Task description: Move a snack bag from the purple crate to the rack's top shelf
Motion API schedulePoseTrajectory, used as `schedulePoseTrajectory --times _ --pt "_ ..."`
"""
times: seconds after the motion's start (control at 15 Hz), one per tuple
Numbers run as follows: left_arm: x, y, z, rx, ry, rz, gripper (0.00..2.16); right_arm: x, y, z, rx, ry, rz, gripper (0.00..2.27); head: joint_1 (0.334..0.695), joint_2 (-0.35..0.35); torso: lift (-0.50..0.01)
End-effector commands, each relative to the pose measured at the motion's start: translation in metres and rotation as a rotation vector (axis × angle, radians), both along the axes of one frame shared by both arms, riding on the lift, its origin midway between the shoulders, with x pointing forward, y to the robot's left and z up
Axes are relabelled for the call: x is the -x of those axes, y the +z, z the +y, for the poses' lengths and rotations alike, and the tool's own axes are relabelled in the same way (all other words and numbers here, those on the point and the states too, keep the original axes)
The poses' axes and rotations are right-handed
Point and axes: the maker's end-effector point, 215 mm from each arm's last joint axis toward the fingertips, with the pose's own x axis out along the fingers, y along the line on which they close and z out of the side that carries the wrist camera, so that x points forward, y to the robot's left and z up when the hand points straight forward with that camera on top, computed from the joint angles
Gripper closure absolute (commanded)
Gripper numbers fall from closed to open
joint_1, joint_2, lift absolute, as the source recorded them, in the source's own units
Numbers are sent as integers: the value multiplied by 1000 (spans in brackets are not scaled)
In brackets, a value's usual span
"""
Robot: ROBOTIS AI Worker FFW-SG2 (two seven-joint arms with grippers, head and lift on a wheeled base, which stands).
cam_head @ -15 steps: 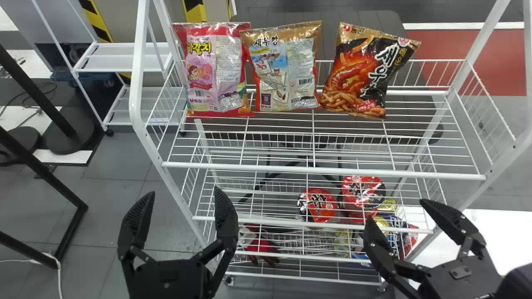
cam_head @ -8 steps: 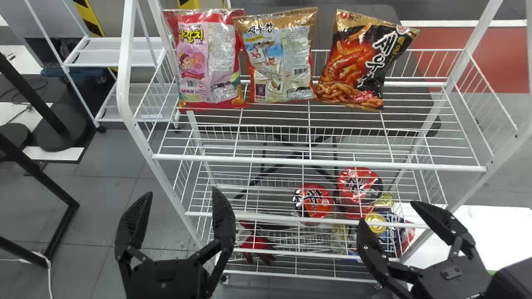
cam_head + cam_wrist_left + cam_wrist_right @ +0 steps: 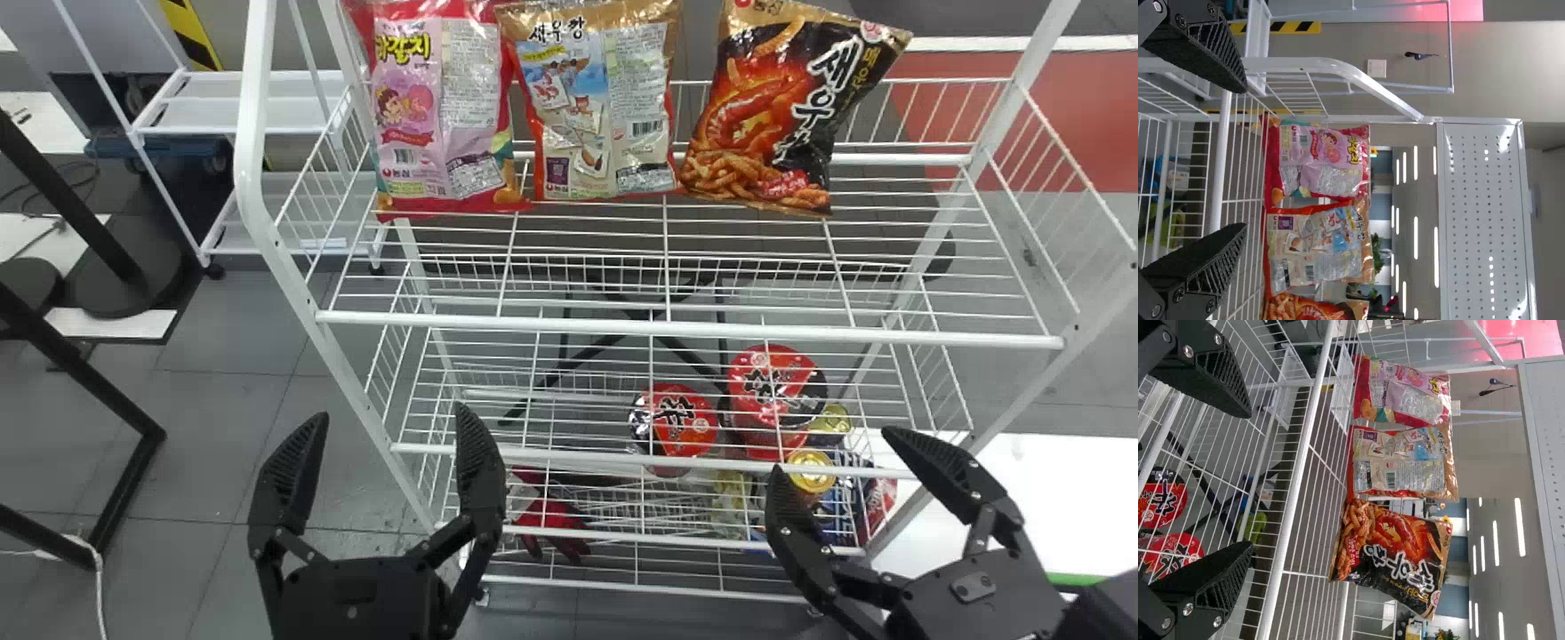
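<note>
Shop-like room, wire rack [image 3: 622,326], snack bags [image 3: 597,116]

Rack [image 3: 689,330]: upper frame cut off by the head view's top edge. Black snack bag [image 3: 773,107], rack's rear: top cropped. Red item [image 3: 553,517], rack's lower level: partly occluded by wires, unidentifiable.

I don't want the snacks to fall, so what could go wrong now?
The black snack bag leans sideways, so a bump might tip it over, maybe jostling the tan bag close beside it. The left gripper and right gripper are open near the front of the rack, so one could catch on the top shelf if it rises.
</note>
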Motion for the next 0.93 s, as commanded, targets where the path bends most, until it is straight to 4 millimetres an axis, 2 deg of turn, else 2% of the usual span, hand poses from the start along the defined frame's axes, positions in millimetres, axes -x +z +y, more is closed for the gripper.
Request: schedulePoseTrajectory --times 0.0,0.87 --pt "1 -1 0 -2 2 2 90 0 0 1 -3 1 -4 140 695 73 -112" --pt "0 -5 4 -5 6 2 90 -3 7 -1 -13 -10 -30 140 695 82 -165"
